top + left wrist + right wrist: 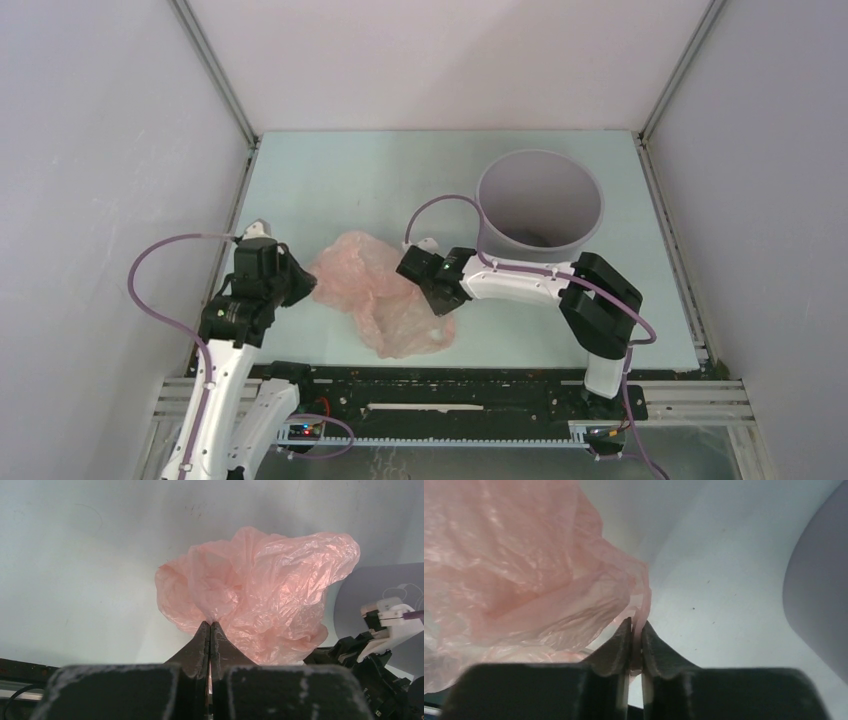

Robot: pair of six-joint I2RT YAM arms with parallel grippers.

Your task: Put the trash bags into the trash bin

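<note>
Trash bag (375, 290) is pinched by both: left tool (210, 630) and right tool (636, 630) are squeezed tight on it. Next, lift it over the trash bin (540, 205).

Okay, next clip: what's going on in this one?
Both arms have hold of the pale-pink trash bag, which sits crumpled between them over the table. The left gripper is pinched shut on a fold at one side, and the right gripper is shut on a fold at the other. The grey trash bin stands upright and open just beyond the right gripper. The bag is not yet in it.
</note>
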